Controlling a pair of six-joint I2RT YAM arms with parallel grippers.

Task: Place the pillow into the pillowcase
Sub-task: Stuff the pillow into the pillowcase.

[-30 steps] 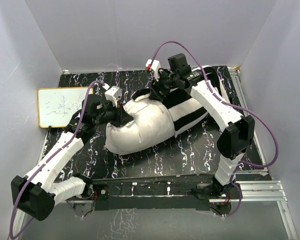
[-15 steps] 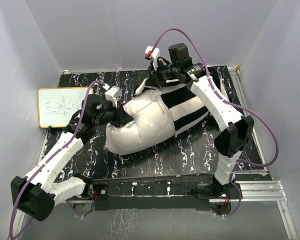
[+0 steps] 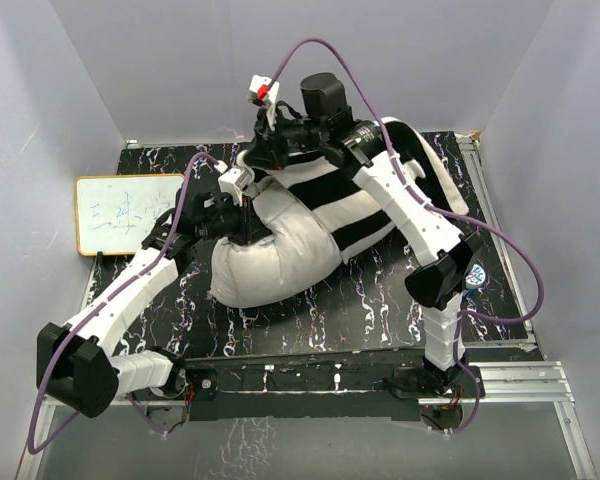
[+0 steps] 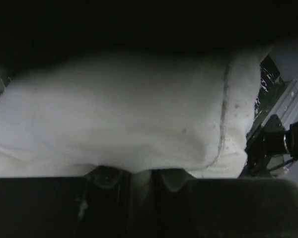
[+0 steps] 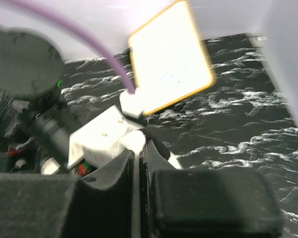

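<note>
Fabric fills the middle of the table [image 3: 380, 300]: the pillow [image 3: 270, 265] lies slantwise across the black marbled top, its plump white near-left end bare. Its far-right part is inside the pillowcase [image 3: 355, 195], whose wide black and white stripes wrap it up to roughly the middle. The open edge of the pillowcase runs across the pillow from the far left down toward the near right.

The left hand [image 3: 238, 222] sits at the pillow's left end, on its far side. In the left wrist view the left hand [image 4: 139, 173] has its fingers drawn close with a fold of white pillow [image 4: 114, 114] cloth pinched between them, and the cushion bulges above.

The right hand [image 3: 252, 158] reaches over the striped part to the far-left corner of the pillowcase opening, where the hem rises to meet it. In the right wrist view the right hand [image 5: 137, 153] has its fingers pressed together, with only a thin pale strip between them, which looks like the pillowcase edge.

A whiteboard [image 3: 125, 213] with an orange rim lies at the left edge of the table, well apart from the pillow. It also shows, blurred, in the right wrist view [image 5: 169, 64], behind a purple cable [image 5: 89, 47].
</note>
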